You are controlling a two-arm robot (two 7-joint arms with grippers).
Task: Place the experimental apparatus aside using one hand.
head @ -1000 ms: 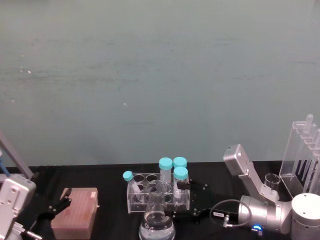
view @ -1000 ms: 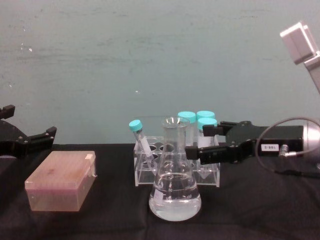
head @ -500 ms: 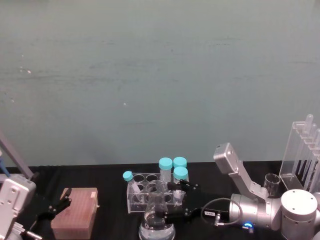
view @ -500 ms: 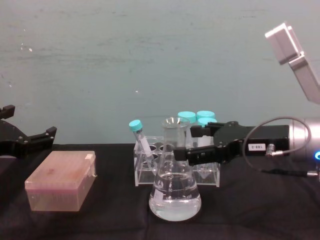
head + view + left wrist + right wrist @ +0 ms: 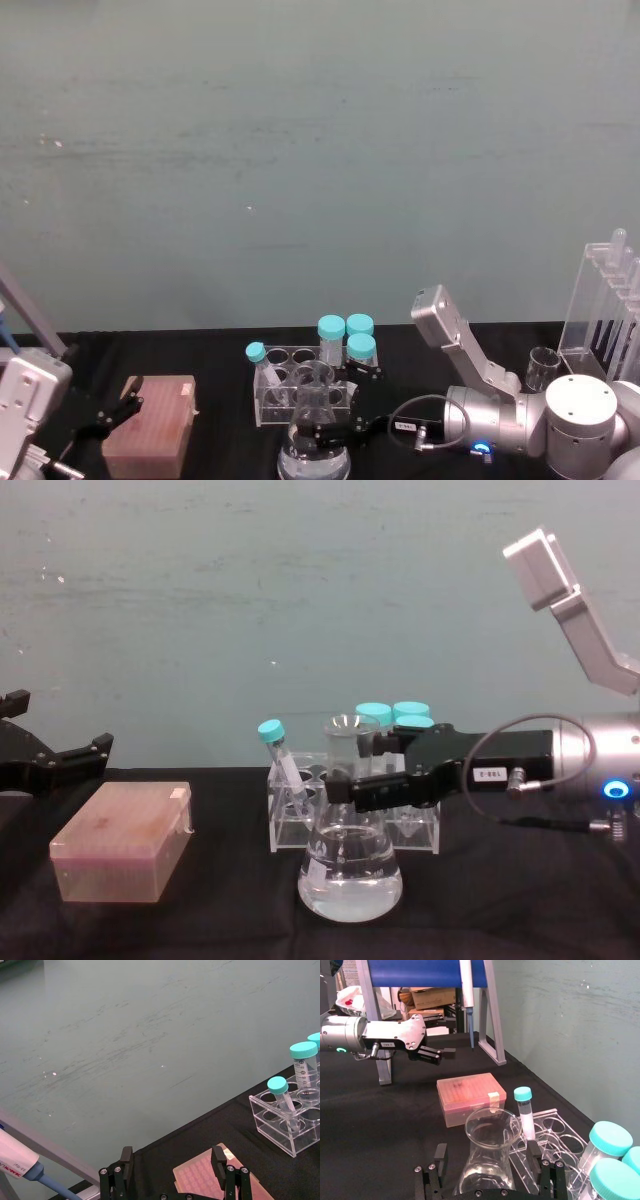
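**Flask neck bracketed, grip not yet closed**

The right gripper [image 5: 350, 768] is brought in from 3 o'clock, level w/ the table [image 5: 200, 920]. Its jaws are set one each side of the neck of the flask [image 5: 350, 870]. In the right wrist view a gap is seen btw. each finger and the glass, so the gripper is judged unclenched, w/ nothing held yet. The neck is presumably chosen because it is the narrowest part and fits btw. the fingers, which the wide body w/ the liquid would not. The flask is also kept upright by a sideways approach, so a spill is less likely.

The flask is stood on the table at 6 o'clock of the clear rack [image 5: 288, 825], just beside it, and is partly filled w/ clear liquid. The far finger is passed btw. the neck and the rack's blue-capped tubes [image 5: 272, 742]. That is a tight spot, and a knock to the rack is the thing to be watched.

The stand [image 5: 608, 300] w/ its pipettes and the small beaker [image 5: 543, 368] are seen at approx. 3 o'clock of the rack, well apart from it. That is probably the "aside" spot, so the flask is expected to be taken that way once clamped.

The left gripper [image 5: 172, 1157] is parked at 9 o'clock over the pink box [image 5: 120, 850], fingers spread and empty. It is not needed, as the job is meant for one hand.
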